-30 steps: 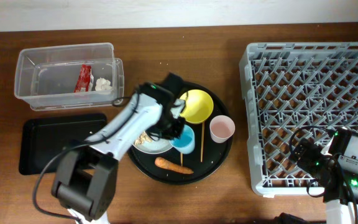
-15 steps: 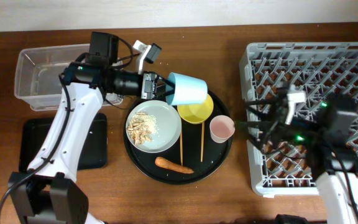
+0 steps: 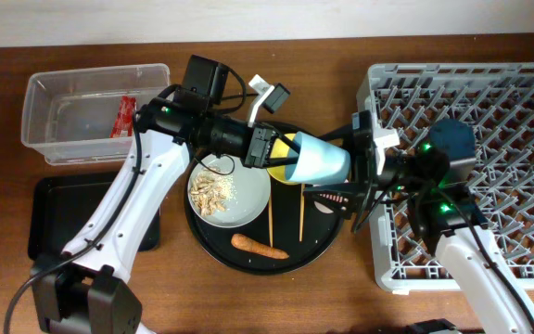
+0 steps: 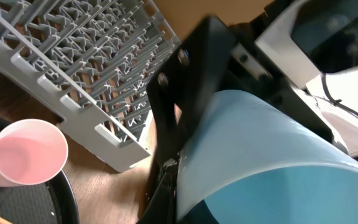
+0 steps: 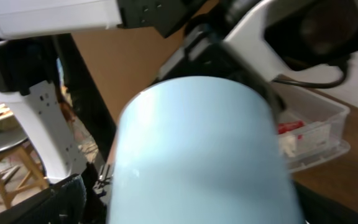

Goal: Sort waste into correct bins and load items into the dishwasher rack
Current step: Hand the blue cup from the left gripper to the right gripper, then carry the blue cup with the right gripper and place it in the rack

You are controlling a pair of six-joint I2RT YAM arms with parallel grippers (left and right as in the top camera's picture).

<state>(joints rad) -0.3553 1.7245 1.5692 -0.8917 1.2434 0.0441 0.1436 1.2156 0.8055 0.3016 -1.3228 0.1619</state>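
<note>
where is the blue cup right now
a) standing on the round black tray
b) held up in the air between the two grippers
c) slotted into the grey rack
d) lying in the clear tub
b: the blue cup lies on its side in the air above the round black tray, clamped by the left gripper, with the right gripper at its other end.

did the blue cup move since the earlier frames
Yes. The blue cup left its spot on the round black tray and travelled right toward the dishwasher rack, held by the left pincer.
</note>
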